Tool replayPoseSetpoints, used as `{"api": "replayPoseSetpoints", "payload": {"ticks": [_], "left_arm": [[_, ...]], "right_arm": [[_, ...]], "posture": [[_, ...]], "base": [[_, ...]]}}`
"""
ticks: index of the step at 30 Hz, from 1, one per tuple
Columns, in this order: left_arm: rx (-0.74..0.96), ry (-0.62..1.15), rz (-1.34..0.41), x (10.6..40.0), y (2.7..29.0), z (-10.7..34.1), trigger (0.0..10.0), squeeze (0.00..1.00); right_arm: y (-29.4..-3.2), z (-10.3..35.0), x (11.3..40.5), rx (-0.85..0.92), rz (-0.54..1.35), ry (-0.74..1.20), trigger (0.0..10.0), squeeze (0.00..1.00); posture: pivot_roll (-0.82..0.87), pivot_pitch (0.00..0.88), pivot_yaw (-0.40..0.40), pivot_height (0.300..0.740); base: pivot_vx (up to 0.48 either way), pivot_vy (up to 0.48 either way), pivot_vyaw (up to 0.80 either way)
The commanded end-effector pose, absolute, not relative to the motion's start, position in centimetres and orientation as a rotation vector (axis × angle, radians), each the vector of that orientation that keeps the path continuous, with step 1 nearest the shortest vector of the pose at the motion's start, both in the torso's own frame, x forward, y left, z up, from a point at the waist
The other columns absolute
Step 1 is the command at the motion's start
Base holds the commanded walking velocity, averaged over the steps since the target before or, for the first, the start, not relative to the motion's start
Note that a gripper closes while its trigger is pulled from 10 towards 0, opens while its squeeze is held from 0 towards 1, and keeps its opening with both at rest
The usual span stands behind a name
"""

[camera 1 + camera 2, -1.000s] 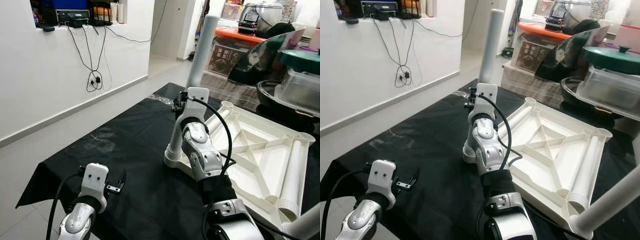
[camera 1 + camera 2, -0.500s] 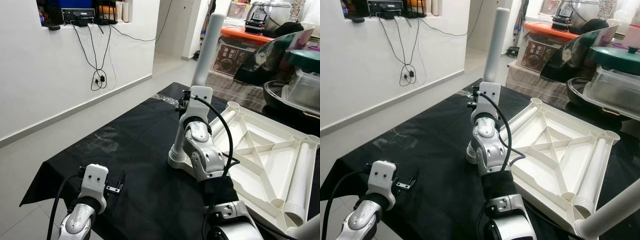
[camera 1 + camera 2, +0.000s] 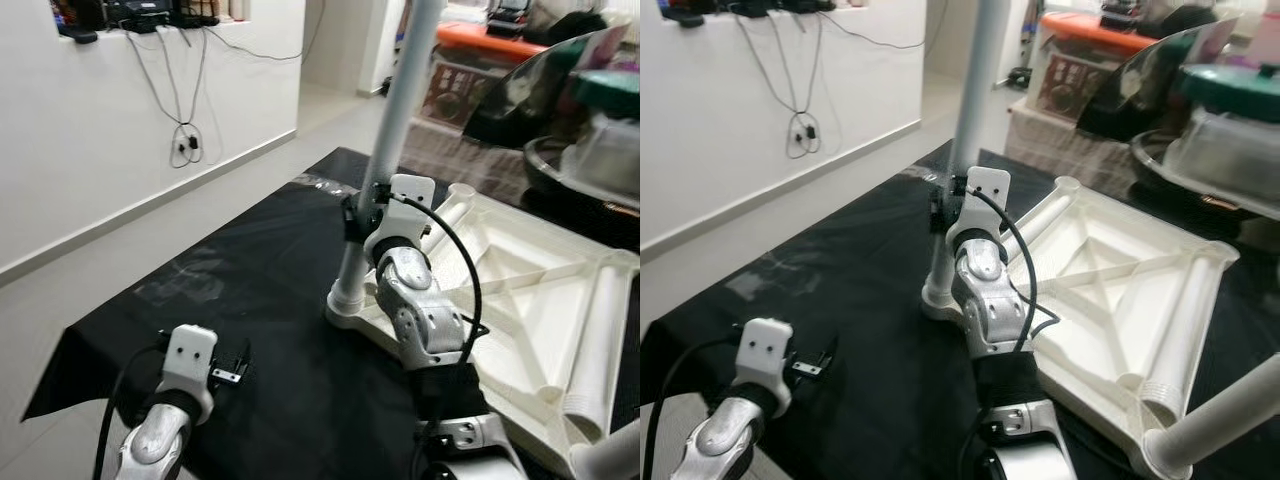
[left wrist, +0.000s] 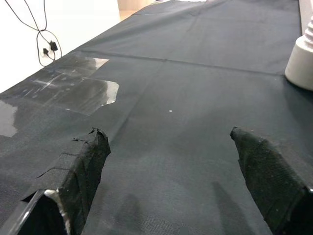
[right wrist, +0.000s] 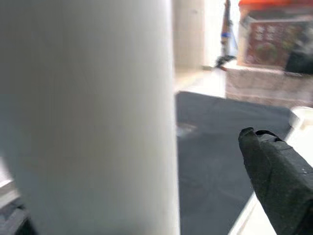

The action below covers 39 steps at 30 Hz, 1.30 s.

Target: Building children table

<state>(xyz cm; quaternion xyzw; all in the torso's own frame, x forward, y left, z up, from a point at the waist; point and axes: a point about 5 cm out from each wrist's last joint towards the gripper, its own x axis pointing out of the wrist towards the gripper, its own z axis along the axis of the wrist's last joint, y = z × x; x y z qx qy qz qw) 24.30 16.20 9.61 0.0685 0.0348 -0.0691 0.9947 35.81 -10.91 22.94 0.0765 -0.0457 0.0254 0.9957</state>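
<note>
No writing is legible. The right gripper [image 3: 362,212] has its fingers around the upright white leg [image 3: 392,130] at the corner of the upturned tabletop [image 3: 520,290] on the black cloth [image 3: 250,260]. The left gripper [image 4: 171,171] hovers over the cloth, fingers [image 4: 83,166] spread, holding nothing.

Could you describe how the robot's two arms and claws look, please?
Both arms are silver metal with rounded joint housings, a white block at each wrist, and a black cable looping along them. The left claw and right claw have black fingers covered in a woven, fabric-like wrap.
</note>
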Motion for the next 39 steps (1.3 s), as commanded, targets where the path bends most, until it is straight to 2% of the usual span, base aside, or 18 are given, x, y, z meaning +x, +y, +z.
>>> {"api": "replayPoseSetpoints", "payload": {"ticks": [1, 7, 9, 10, 11, 12, 14, 15, 16, 17, 22, 26, 27, 28, 29, 30, 31, 39], "left_arm": [[0.142, 0.077, -0.137, 24.2, 16.4, 9.3, 10.0, 0.00], [0.143, 0.078, -0.136, 24.2, 16.4, 9.2, 10.0, 0.00], [0.142, 0.078, -0.136, 24.2, 16.4, 9.3, 10.0, 0.00], [0.141, 0.077, -0.137, 24.2, 16.3, 9.3, 10.0, 0.00], [0.141, 0.077, -0.137, 24.2, 16.3, 9.3, 10.0, 0.00], [0.141, 0.078, -0.139, 24.2, 16.3, 9.3, 10.0, 0.00], [0.141, 0.078, -0.139, 24.2, 16.3, 9.3, 10.0, 0.00], [0.142, 0.077, -0.142, 24.3, 16.3, 9.3, 10.0, 0.00], [0.142, 0.077, -0.142, 24.3, 16.3, 9.3, 10.0, 0.00], [0.144, 0.076, -0.142, 24.4, 16.3, 9.3, 10.0, 0.00], [0.146, 0.073, -0.143, 24.5, 16.3, 9.4, 10.0, 0.00], [0.148, 0.072, -0.142, 24.5, 16.4, 9.4, 10.0, 0.00], [0.148, 0.071, -0.141, 24.5, 16.4, 9.4, 10.0, 0.00], [0.148, 0.071, -0.141, 24.5, 16.4, 9.4, 10.0, 0.00], [0.149, 0.069, -0.140, 24.5, 16.4, 9.4, 10.0, 0.00], [0.149, 0.068, -0.140, 24.6, 16.4, 9.5, 10.0, 0.00], [0.150, 0.067, -0.140, 24.6, 16.4, 9.5, 10.0, 0.00], [0.150, 0.070, -0.141, 24.5, 16.3, 9.4, 10.0, 0.00]], "right_arm": [[-12.6, 25.6, 36.0, 0.182, 0.107, -0.191, 10.0, 1.00], [-13.5, 26.3, 36.2, 0.175, 0.135, -0.222, 10.0, 1.00], [-13.8, 26.7, 36.3, 0.161, 0.223, -0.216, 10.0, 1.00], [-13.7, 26.9, 36.3, 0.148, 0.365, -0.197, 10.0, 1.00], [-13.7, 26.9, 36.3, 0.148, 0.365, -0.197, 10.0, 1.00], [-13.4, 27.1, 36.3, 0.113, 0.505, -0.190, 10.0, 1.00], [-13.4, 27.1, 36.3, 0.113, 0.505, -0.190, 10.0, 1.00], [-13.0, 27.1, 36.2, 0.072, 0.616, -0.176, 10.0, 0.00], [-13.0, 27.1, 36.2, 0.072, 0.616, -0.176, 10.0, 0.00], [-12.0, 26.9, 35.9, 0.039, 0.739, -0.166, 10.0, 0.00], [-9.6, 26.2, 35.3, 0.001, 0.994, -0.154, 9.8, 0.00], [-9.2, 25.8, 35.5, -0.013, 1.057, -0.146, 10.0, 0.00], [-9.1, 25.7, 35.7, -0.018, 1.074, -0.140, 9.5, 0.00], [-9.1, 25.7, 35.7, -0.018, 1.074, -0.140, 9.5, 0.00], [-9.1, 25.7, 36.0, -0.018, 1.087, -0.135, 5.3, 0.00], [-9.0, 25.7, 36.4, -0.014, 1.088, -0.129, 3.6, 0.00], [-9.0, 25.8, 36.7, -0.009, 1.082, -0.123, 0.0, 0.00], [-9.8, 25.5, 37.4, 0.012, 1.070, -0.096, 0.0, 0.00]], "posture": [[0.06, 0.000, -0.107, 0.740], [0.06, 0.000, -0.107, 0.740], [0.07, 0.000, -0.111, 0.740], [0.07, 0.000, -0.109, 0.740], [0.07, 0.000, -0.109, 0.740], [0.07, 0.000, -0.109, 0.740], [0.07, 0.000, -0.109, 0.740], [0.07, 0.000, -0.110, 0.740], [0.07, 0.000, -0.110, 0.740], [0.08, 0.000, -0.112, 0.740], [0.08, 0.000, -0.115, 0.740], [0.09, 0.000, -0.117, 0.740], [0.09, 0.000, -0.119, 0.740], [0.09, 0.000, -0.119, 0.740], [0.09, 0.000, -0.119, 0.740], [0.09, 0.000, -0.119, 0.740], [0.09, 0.000, -0.124, 0.740], [0.09, 0.000, -0.120, 0.740]], "base": [[0.000, 0.000, 0.00], [0.000, 0.000, 0.00], [0.000, 0.000, 0.00], [0.000, 0.000, 0.00], [0.000, 0.000, 0.00], [0.000, 0.000, 0.00], [0.000, 0.000, 0.00], [0.000, 0.000, 0.00], [0.000, 0.000, 0.00], [0.000, 0.000, 0.00], [0.000, 0.000, 0.00], [0.000, 0.000, 0.00], [0.000, 0.000, 0.00], [0.000, 0.000, 0.00], [0.000, 0.000, 0.00], [0.000, 0.000, 0.00], [0.000, 0.000, 0.00], [0.000, 0.000, 0.00]]}}
